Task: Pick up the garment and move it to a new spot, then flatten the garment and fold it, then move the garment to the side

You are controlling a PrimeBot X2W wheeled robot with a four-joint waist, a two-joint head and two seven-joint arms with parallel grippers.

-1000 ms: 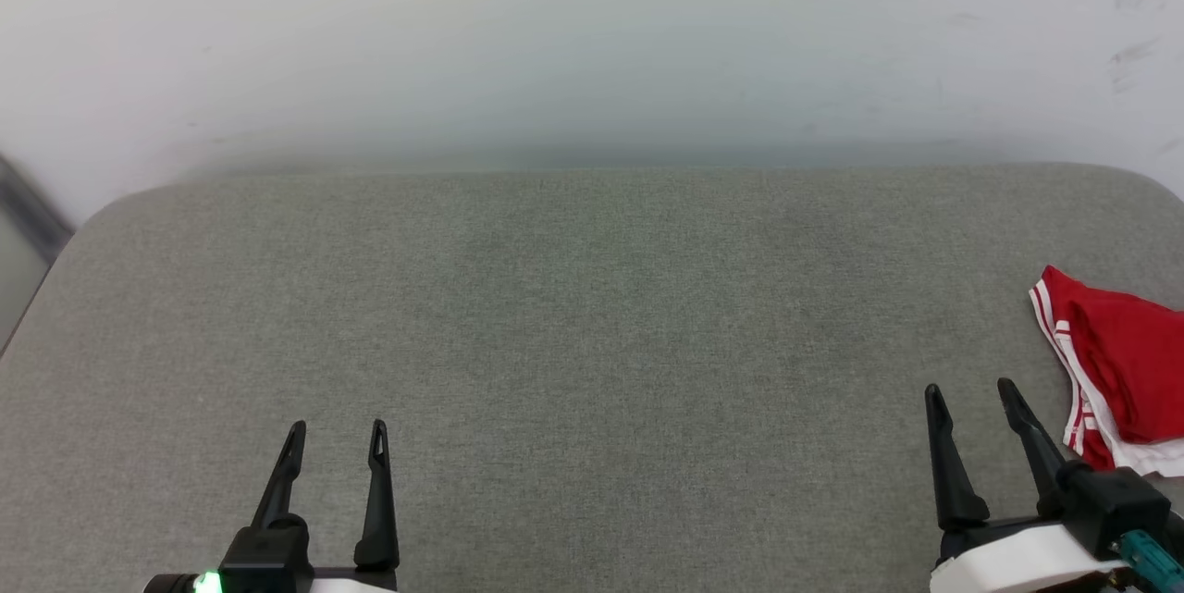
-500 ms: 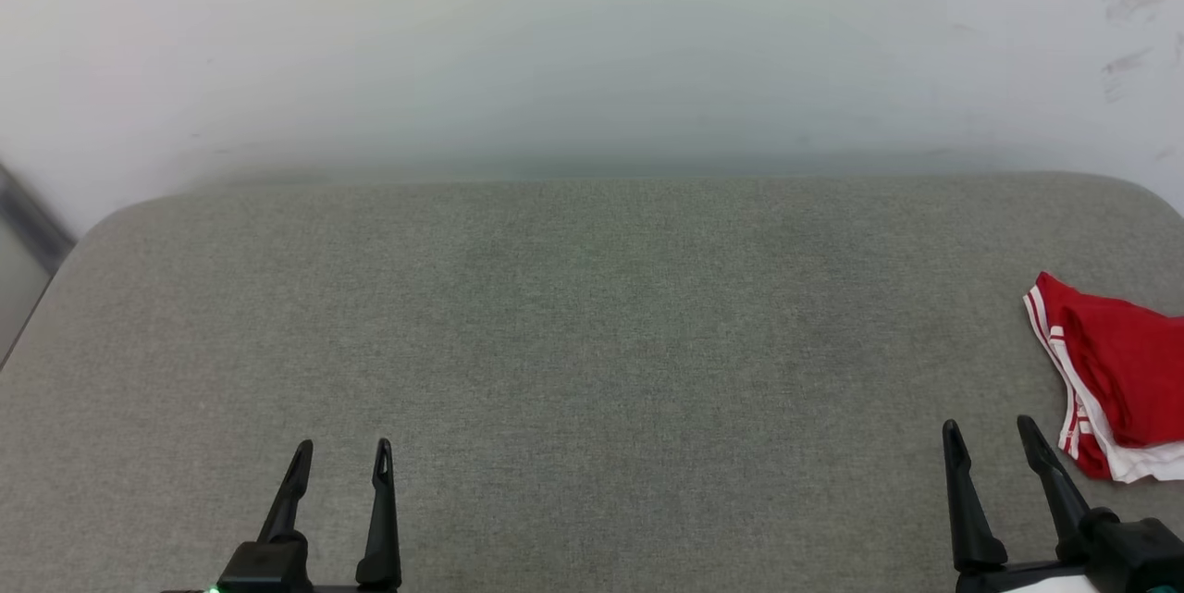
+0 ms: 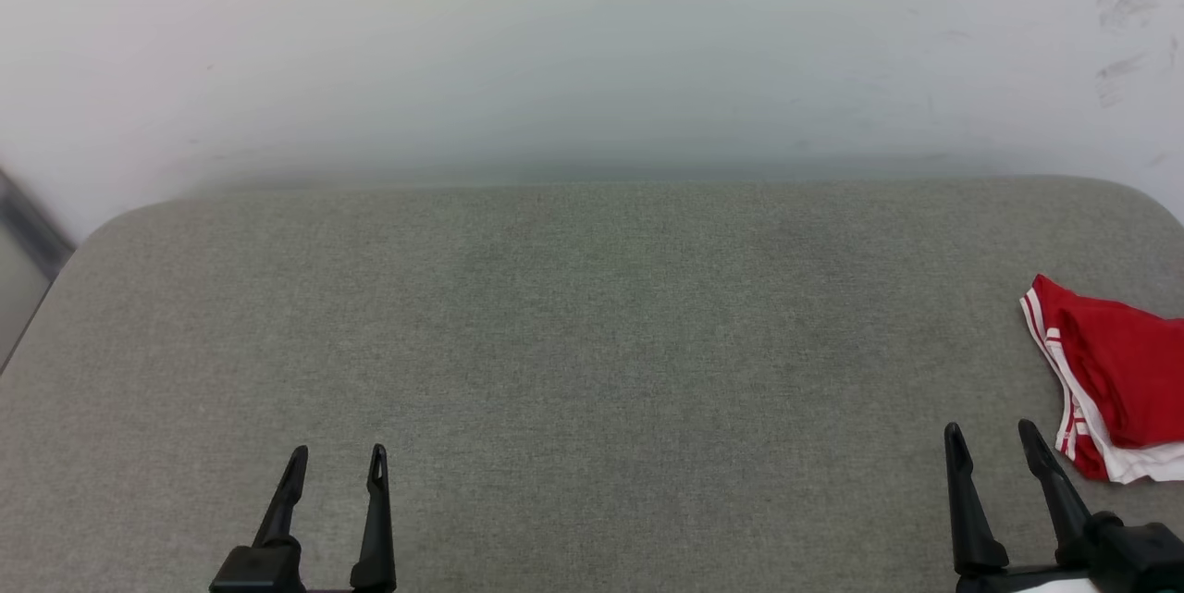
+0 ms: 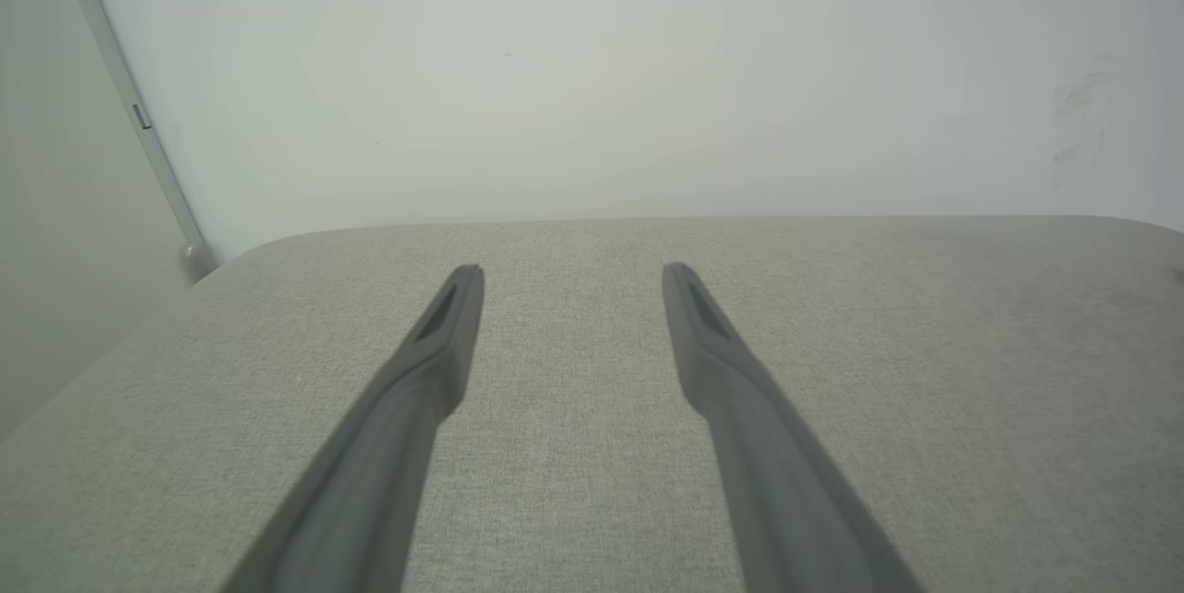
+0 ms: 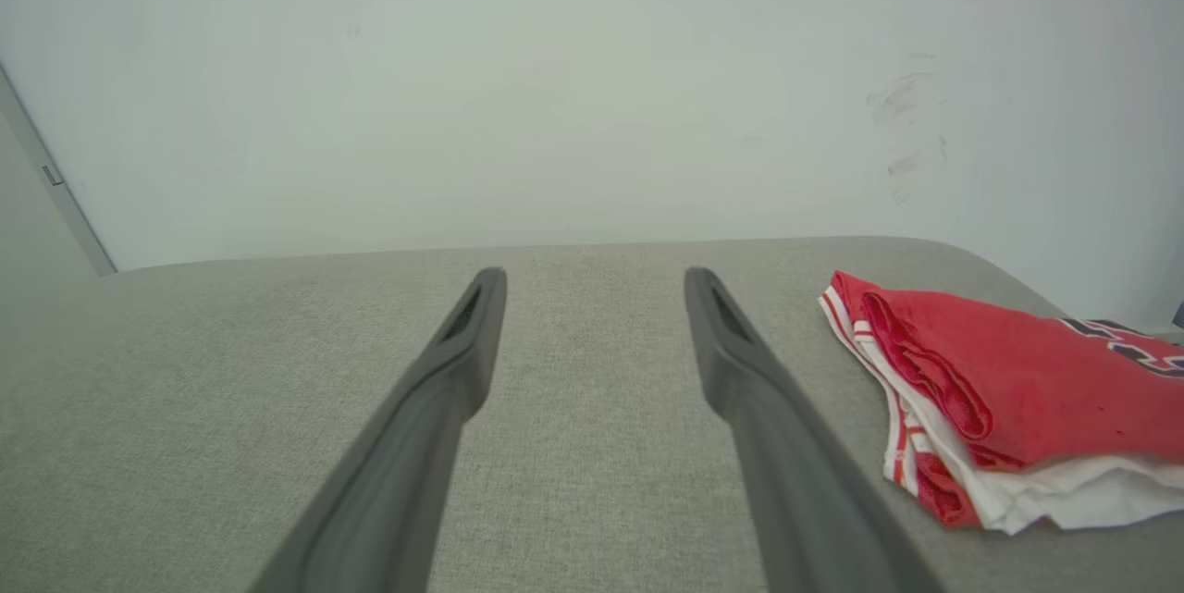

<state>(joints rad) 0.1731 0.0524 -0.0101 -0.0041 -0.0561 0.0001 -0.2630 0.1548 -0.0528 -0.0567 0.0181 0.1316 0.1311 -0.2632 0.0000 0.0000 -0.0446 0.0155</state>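
Note:
The garment (image 3: 1119,380) is a red T-shirt with white sleeve fabric and red-and-white stripe trim, lying folded at the right edge of the grey cushion, partly cut off by the head view's border. In the right wrist view the garment (image 5: 1008,389) lies to the right of my fingers, a black-and-white mark at its far end. My right gripper (image 3: 992,433) stands open just left of it, not touching, nothing between its fingers (image 5: 740,362). My left gripper (image 3: 338,454) is open and empty at the lower left, far from the garment, seen over bare cushion as the left gripper (image 4: 572,271).
A wide grey fabric cushion (image 3: 592,343) with rounded corners fills the work area. A pale wall (image 3: 592,47) rises directly behind it, with dark scuffs at the upper right. A grey vertical strip (image 4: 139,112) runs down the wall at the far left.
Both grippers have drawn back toward the bottom edge of the head view. The view has shifted slightly, so the cushion and garment sit a little lower. The garment lies as before.

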